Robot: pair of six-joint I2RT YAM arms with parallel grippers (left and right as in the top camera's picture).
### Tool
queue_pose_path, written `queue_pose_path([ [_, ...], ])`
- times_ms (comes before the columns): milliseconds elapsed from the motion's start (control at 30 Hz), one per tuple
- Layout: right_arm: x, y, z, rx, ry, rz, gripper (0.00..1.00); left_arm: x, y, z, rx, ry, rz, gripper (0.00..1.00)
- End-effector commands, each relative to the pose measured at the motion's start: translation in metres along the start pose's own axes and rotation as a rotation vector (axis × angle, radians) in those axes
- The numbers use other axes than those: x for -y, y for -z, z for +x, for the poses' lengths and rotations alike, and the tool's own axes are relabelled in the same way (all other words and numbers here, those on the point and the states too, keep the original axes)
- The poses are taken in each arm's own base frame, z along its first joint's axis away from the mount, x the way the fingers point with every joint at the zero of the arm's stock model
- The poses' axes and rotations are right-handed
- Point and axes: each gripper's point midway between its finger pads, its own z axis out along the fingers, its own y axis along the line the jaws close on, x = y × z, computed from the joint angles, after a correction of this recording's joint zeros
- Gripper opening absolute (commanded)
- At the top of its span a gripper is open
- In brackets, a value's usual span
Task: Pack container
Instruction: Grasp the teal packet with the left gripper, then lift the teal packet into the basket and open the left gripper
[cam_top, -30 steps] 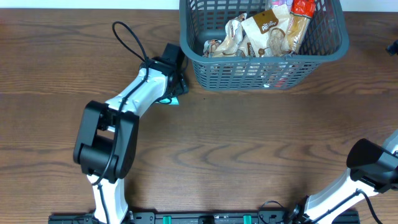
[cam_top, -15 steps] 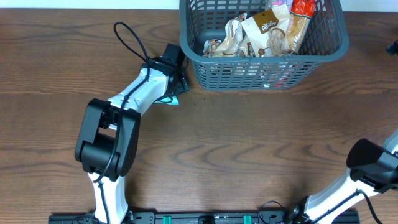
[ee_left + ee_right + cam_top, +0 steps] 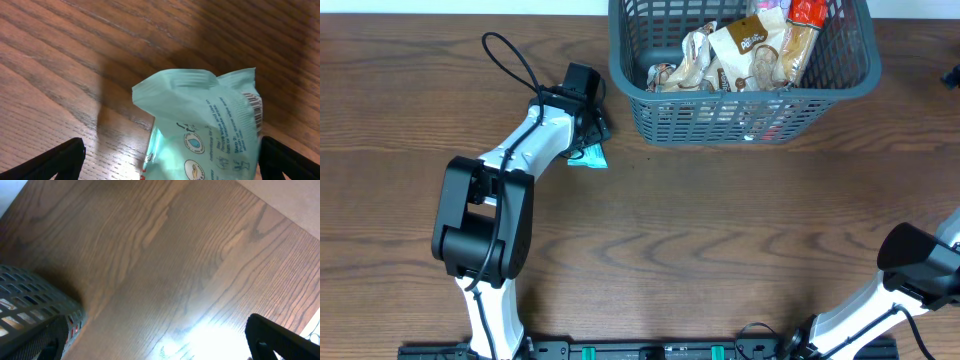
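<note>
From above, the container [image 3: 740, 96] runs off the top edge of the view, so its far side and the red packet [image 3: 807, 10] at the back are cut off. It stands at the far middle of the desk [image 3: 720, 250], heaped with crinkled brown and white snack packets [image 3: 750, 50]. The left end effector [image 3: 592, 140] covers most of a teal packet [image 3: 592, 158] just left of the container's near corner.

The left wrist camera shows more: the packet lies on the wood between fingers [image 3: 65, 157] spread wide (its small print is too blurred to read). The right end effector [image 3: 155, 330] is likewise spread wide over bare wood, one corner of the container beside it. In the overhead I can't make it out.
</note>
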Motion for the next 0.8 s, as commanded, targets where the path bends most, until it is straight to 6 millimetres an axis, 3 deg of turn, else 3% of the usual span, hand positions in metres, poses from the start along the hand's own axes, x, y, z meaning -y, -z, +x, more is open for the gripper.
queue_pose_path([
  [0,0.0072,-0.0011,-0.0028,0.005,-0.003,0.017,0.99,0.0001,-0.0042,0.0021,-0.007,-0.015,-0.002,0.99],
  [333,0.0072,-0.0011,-0.0028,0.005,-0.003,0.017,0.99,-0.0032,-0.0141,0.0099,-0.037,-0.021,-0.021,0.99],
  [400,0.0072,-0.0011,-0.0027,0.005,-0.003,0.017,0.99,-0.0032,-0.0141,0.0099,-0.037,-0.019,-0.022,0.82],
  [500,0.0072,-0.0011,-0.0028,0.005,-0.003,0.017,0.99,-0.0033,-0.0141,0.0098,-0.036,-0.016,-0.022,0.39],
  [567,0.0072,-0.0011,-0.0028,0.005,-0.003,0.017,0.99,-0.0040,-0.0141,0.0090,-0.032,-0.016,-0.026,0.19],
  [633,0.0072,-0.0011,-0.0027,0.005,-0.003,0.017,0.99,-0.0043,-0.0141,0.0089,-0.031,-0.017,-0.028,0.07],
  [767,0.0072,-0.0011,-0.0028,0.005,-0.003,0.017,0.99,-0.0063,-0.0135,0.0103,-0.037,-0.019,-0.036,0.06],
])
